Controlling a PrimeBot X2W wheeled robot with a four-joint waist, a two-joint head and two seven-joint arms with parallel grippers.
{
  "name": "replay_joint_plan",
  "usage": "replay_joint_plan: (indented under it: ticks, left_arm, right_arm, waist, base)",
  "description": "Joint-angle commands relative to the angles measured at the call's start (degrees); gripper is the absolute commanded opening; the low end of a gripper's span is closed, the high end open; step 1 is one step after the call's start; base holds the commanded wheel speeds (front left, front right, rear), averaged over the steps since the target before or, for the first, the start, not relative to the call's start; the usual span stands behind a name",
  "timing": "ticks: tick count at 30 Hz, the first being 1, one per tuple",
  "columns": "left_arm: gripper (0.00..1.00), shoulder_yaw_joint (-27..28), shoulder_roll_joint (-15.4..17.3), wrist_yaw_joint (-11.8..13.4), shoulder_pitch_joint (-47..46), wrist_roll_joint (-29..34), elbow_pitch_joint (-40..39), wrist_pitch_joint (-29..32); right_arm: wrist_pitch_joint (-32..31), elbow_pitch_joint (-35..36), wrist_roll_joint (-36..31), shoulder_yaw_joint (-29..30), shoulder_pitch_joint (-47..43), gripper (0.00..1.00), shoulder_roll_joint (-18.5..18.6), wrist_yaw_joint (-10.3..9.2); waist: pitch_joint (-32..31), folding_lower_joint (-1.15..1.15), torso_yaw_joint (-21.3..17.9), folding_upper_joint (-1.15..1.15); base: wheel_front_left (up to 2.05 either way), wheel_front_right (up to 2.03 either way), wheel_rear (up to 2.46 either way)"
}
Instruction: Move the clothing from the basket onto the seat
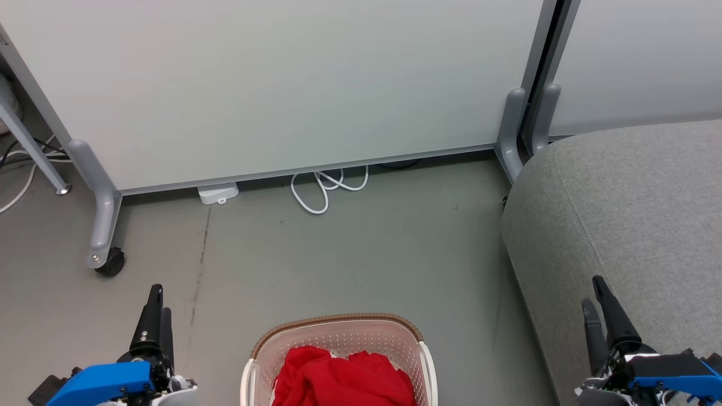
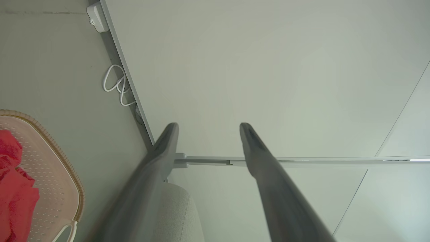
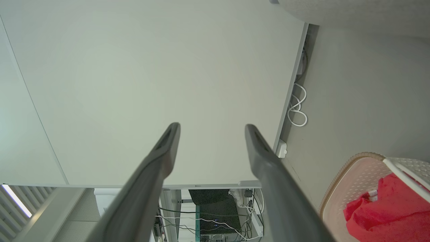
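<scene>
One red heap of clothing (image 1: 344,378) lies inside the basket (image 1: 338,322) at the bottom centre of the head view, and the basket stands on the floor (image 1: 350,254). I cannot tell how many pieces make up the heap. The seat (image 1: 637,214) takes up the right side of the frame, near the basket but apart from it, with nothing red on it. The left jaws rise at the lower left and the right jaws at the lower right, both clear of the basket.

The left wrist view has the left jaws spread and empty against a pale partition (image 2: 268,67). The basket (image 2: 63,174) and the clothing (image 2: 13,188) sit at the lower left edge, and a corner of the seat (image 2: 178,211) shows at the bottom.

The right wrist view has the right jaws spread too, pinching nothing. The basket (image 3: 346,181) is at the lower right, its clothing (image 3: 386,208) crumpled, with a sliver of white showing at one fold. The seat (image 3: 352,13) edges in at the upper right.

The cloth looks soft, light and limp, so it should sag and trail once raised. A raised ridge on top of the heap seems the best hold, pinched deep enough to catch several layers. The pieces may come up tangled or drag on the rim, so a high lift seems wise.
</scene>
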State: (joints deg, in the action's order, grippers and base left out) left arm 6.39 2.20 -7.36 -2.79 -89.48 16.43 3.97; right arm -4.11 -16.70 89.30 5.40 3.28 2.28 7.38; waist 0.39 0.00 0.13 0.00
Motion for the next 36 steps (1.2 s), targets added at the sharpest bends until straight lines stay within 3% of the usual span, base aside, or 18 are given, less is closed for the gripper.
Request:
replay_joint_plan:
  ticks: [1, 6, 7, 16, 26, 36]
  left_arm:
    - [1.00, -0.2, 0.4, 0.0, -2.1, 1.5, -1.3, -0.6]
    - [1.00, -0.2, 0.5, 0.0, -2.5, 6.0, -2.0, -1.9]
    - [1.00, -0.3, 0.5, 0.0, -2.7, 10.3, -2.7, -2.9]
    - [1.00, -0.9, 0.5, 0.9, -3.2, 20.4, -4.7, -5.1]
    - [1.00, -3.2, 0.6, 1.9, -3.1, 33.8, -6.5, -7.2]
    - [1.00, -4.9, 0.6, 2.7, -3.3, 43.3, -7.0, -8.9]
  right_arm:
    - [0.7, 1.3, -1.3, -0.3, 1.7, 1.00, 0.2, 0.03]
    - [2.0, 2.0, -5.5, -0.7, 2.1, 1.00, 0.3, 0.03]
    - [3.0, 2.9, -10.2, -1.5, 2.3, 1.00, 0.3, 0.04]
    - [5.1, 4.7, -20.2, -3.7, 2.8, 1.00, 0.3, 0.05]
    - [7.3, 6.0, -30.3, -6.0, 3.3, 1.00, 0.4, 0.07]
    - [9.0, 6.4, -38.7, -8.0, 3.5, 1.00, 0.5, 0.08]
  waist:
    - [0.0, 0.00, 0.0, 0.00]
    - [0.1, 0.00, 0.1, 0.00]
    - [0.2, 0.00, 0.2, 0.00]
    - [0.4, 0.00, 0.4, 0.00]
    - [0.5, 0.00, 0.6, 0.00]
    - [0.6, 0.00, 0.8, 0.00]
  base:
    - [0.00, 0.00, 0.00]
    - [0.00, 0.00, 0.00]
    - [0.00, 0.00, 0.00]
    - [0.00, 0.00, 0.00]
    - [0.00, 0.00, 0.00]
    - [0.00, 0.00, 0.00]
